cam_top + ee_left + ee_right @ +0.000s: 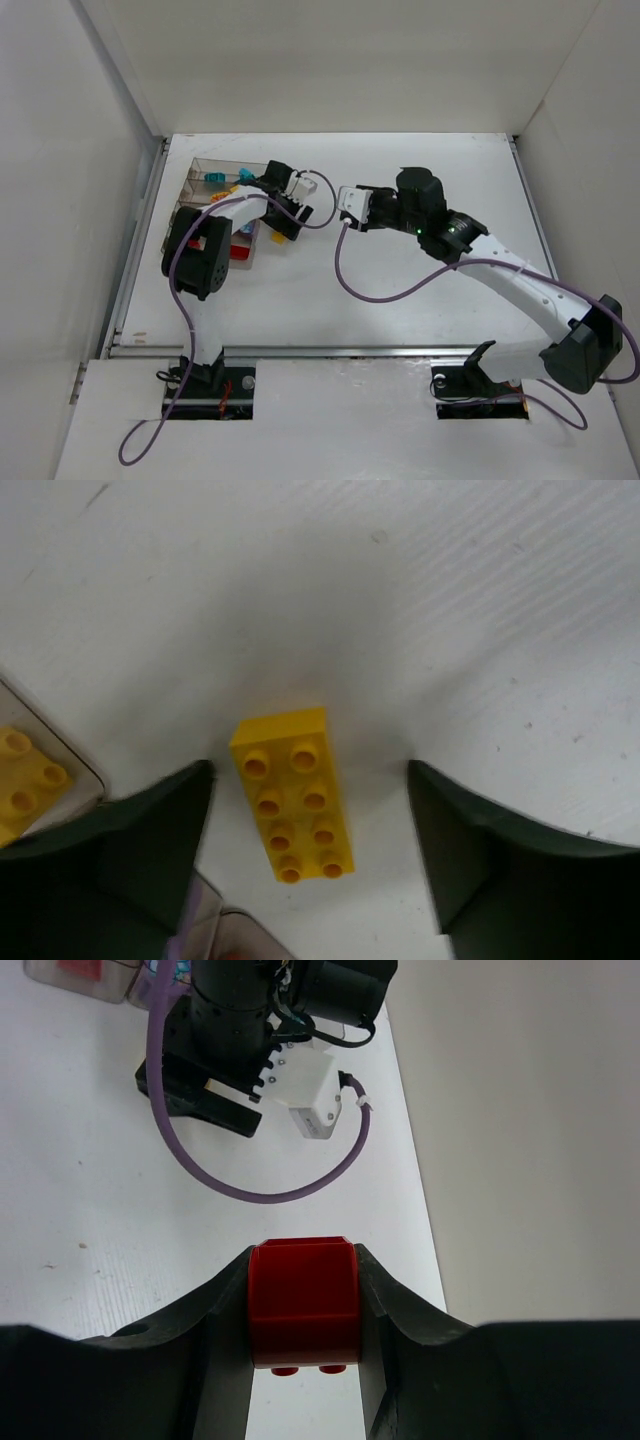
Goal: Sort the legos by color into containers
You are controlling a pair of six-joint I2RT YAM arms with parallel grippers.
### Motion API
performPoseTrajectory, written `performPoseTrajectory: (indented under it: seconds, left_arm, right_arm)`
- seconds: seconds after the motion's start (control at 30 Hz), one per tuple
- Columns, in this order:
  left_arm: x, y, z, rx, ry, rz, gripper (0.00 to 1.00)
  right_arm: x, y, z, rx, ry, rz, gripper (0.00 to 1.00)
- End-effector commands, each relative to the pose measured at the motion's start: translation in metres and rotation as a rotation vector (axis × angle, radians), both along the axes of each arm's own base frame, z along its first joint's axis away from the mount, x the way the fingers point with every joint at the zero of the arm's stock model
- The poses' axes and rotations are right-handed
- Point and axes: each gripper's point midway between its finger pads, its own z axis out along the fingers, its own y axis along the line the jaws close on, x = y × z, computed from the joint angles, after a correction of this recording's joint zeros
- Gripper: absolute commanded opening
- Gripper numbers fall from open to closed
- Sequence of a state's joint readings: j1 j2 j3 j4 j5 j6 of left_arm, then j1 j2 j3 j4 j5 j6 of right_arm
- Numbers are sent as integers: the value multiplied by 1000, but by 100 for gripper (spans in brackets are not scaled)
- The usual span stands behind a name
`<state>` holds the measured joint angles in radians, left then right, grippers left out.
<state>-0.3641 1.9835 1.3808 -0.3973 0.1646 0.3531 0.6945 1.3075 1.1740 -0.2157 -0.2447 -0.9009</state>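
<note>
On the surface, containers at ten o'clock, the left tool gapes astride a yellow lego beside them, likely next to close and lift, while the right tool clamps a red lego awaiting carriage there.

Bright, even light is flooding the table; soft shadow is pooling around the sharply focused yellow brick.
</note>
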Motion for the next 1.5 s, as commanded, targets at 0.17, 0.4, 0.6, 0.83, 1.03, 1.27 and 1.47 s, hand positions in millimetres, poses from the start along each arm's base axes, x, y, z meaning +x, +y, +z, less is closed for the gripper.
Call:
performPoseTrajectory:
  seconds: [0.17,0.4,0.6,0.83,1.03,1.27,1.47]
  left_arm:
    - [-8,2,4,-49,53,21,0]
    - [6,-47,110,-302,-118,-119,0]
    - [55,-4,208,-366,-439,44,0]
    - [98,96,183,-251,-482,213,0]
    - [115,141,152,-163,-476,252,0]
    - [119,170,114,-50,-439,272,3]
    - [108,172,101,-53,-385,276,43]
  right_arm:
    - [-6,-3,28,74,-53,15,0]
    - [-5,-2,24,68,-46,15,0]
    - [-5,-2,24,68,-46,15,0]
    - [-3,-1,20,62,-39,15,0]
    - [-3,-1,20,62,-39,15,0]
    - [-5,-4,15,55,-35,6,0]
    - [-4,-4,16,50,-42,9,0]
